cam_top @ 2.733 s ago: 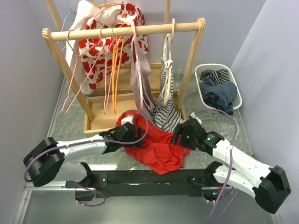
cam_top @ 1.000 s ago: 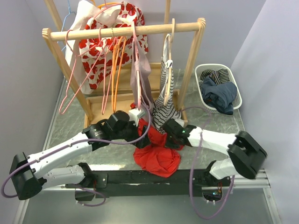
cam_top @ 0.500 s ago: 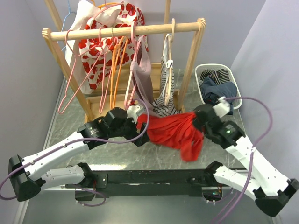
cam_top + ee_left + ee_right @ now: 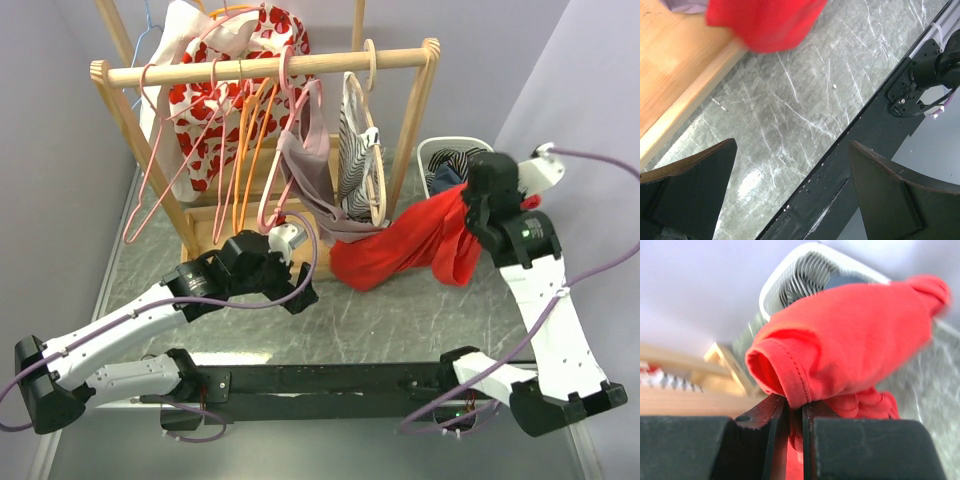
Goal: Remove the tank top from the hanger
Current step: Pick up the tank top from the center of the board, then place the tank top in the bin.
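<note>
The red tank top [image 4: 405, 245] hangs stretched in the air between the rack's foot and the white basket, touching no hanger. My right gripper [image 4: 468, 212] is shut on one hem of it, just in front of the basket. In the right wrist view the folded red hem [image 4: 790, 382] is pinched between the two nearly closed jaws of my right gripper [image 4: 795, 405]. My left gripper [image 4: 298, 290] stands wide open and holds nothing, well above the table by the rack's base. In the left wrist view my left gripper [image 4: 793, 146] frames bare marble, with the tank top's lower end [image 4: 762, 20] at the top edge.
A wooden rack [image 4: 260, 68] holds pink and orange hangers [image 4: 240, 150], a floral garment [image 4: 215, 100], a mauve garment [image 4: 310, 170] and a striped one [image 4: 355, 150]. The white basket [image 4: 432, 152] at the right holds dark and striped clothes. The rack's wooden base [image 4: 670, 65] lies beside my left gripper.
My right arm has swung up and to the right, dragging the red tank top off the table's middle toward the basket. The left gripper stays open near the rack's base.
</note>
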`<move>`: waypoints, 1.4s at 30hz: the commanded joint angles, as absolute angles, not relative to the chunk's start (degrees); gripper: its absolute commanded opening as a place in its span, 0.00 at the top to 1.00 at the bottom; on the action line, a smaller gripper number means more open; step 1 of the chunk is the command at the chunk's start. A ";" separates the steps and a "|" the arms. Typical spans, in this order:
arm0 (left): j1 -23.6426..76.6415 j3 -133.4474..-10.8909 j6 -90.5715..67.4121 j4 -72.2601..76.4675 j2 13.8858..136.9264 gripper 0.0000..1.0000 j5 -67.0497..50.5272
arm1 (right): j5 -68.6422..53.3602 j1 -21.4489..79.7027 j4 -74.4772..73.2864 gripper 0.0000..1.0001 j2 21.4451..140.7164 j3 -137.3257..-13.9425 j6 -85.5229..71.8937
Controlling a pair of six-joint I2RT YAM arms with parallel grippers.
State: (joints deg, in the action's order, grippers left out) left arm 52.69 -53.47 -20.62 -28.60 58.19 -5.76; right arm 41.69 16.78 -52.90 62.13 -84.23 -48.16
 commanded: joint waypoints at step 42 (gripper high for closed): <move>52.65 -59.50 -19.51 -27.33 61.70 0.01 -5.62 | 29.88 -3.16 -43.24 0.95 123.22 -122.44 -54.93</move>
State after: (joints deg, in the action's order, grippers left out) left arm 52.69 -58.24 -19.18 -29.43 63.37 -5.28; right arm 33.19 -1.89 -43.07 126.10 -124.38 -50.74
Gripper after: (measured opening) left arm 0.995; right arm 0.152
